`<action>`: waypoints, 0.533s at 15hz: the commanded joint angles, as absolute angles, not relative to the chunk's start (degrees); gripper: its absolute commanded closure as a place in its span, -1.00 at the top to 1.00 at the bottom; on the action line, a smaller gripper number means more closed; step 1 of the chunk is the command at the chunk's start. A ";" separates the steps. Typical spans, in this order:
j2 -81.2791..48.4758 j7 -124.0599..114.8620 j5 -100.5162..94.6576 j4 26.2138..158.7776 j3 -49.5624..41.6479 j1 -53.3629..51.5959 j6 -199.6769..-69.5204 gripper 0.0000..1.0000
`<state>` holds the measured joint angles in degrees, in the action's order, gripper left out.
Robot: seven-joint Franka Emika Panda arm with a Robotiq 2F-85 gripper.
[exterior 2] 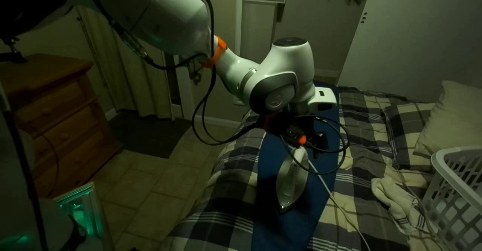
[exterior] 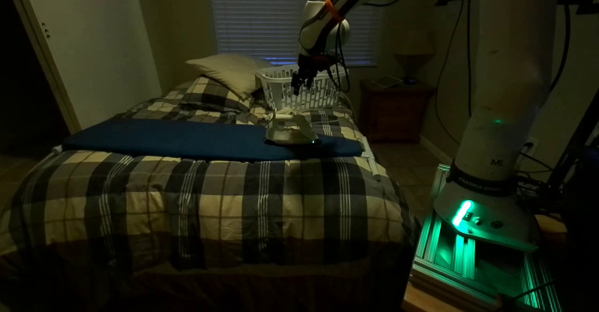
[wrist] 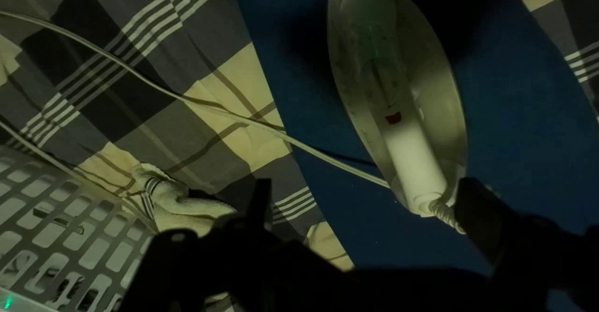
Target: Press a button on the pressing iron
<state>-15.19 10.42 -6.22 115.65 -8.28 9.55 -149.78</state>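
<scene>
The pressing iron point(exterior: 292, 132) is pale grey-white with a looped handle. It rests flat on a blue ironing board point(exterior: 178, 139) on the bed. It also shows in an exterior view point(exterior 2: 290, 183) and in the wrist view point(wrist: 412, 155), where its tip is cut off by the top edge. A small red mark, perhaps a button point(wrist: 393, 118), shows on its handle. My gripper point(exterior: 303, 87) is open and empty, above the iron and apart from it. In the wrist view, the fingers of my gripper point(wrist: 365, 183) are wide apart, near the handle's cord end. The gripper is partly hidden by cables in an exterior view point(exterior 2: 318, 143).
A white lattice laundry basket point(exterior: 304, 92) stands behind the iron on the plaid bed point(exterior: 224, 209). The iron's pale cord point(wrist: 224, 113) runs over the board and bed toward the basket. A white sock-like cloth point(wrist: 182, 204) lies near the basket. Pillows point(exterior: 229, 71) lie at the bed's head.
</scene>
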 commanded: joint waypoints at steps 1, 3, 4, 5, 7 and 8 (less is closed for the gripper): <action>-10.30 10.22 -8.59 118.15 -8.82 9.16 -147.54 1.00; -8.40 9.70 -8.22 118.24 -8.65 9.06 -145.18 1.00; -7.44 9.18 -8.63 118.25 -8.77 8.87 -143.68 1.00; -6.64 8.95 -8.81 118.45 -8.79 8.83 -143.21 1.00; -4.73 8.13 -9.29 118.84 -8.78 8.63 -141.34 1.00; -3.92 7.74 -9.55 119.10 -8.73 8.56 -140.85 1.00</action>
<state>-8.01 9.99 -7.16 116.63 -8.43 9.22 -143.03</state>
